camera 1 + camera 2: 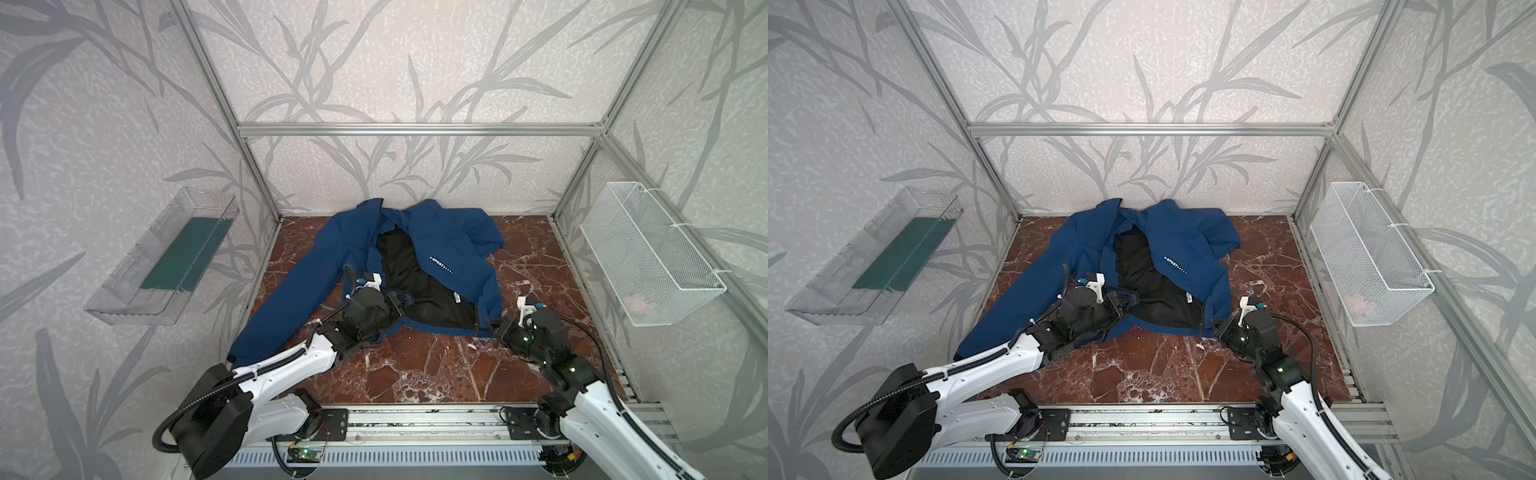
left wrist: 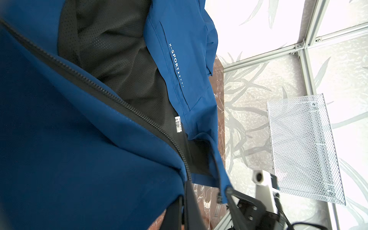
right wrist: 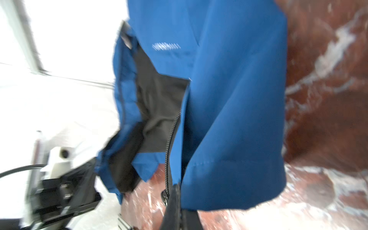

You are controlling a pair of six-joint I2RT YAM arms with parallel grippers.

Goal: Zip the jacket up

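The jacket (image 1: 457, 241) is likely light, limp and slippery. At lower centre, left gripper (image 1: 401, 305) and right gripper (image 1: 490, 324) are clamped tight on its zipper edges near the hem, the proper hold.

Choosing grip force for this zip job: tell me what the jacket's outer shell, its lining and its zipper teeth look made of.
Jacket shell: smooth navy woven synthetic, probably polyester or nylon; faint sheen, soft folds. Lining: black perforated mesh; tiny regular holes show. Zipper teeth: black coil, likely plastic; matte, no metallic glint.

jacket (image 1: 449, 241) on table (image 1: 415, 374), left hand (image 1: 402, 302) on its left hem, right hand (image 1: 491, 325) at its right hem corner
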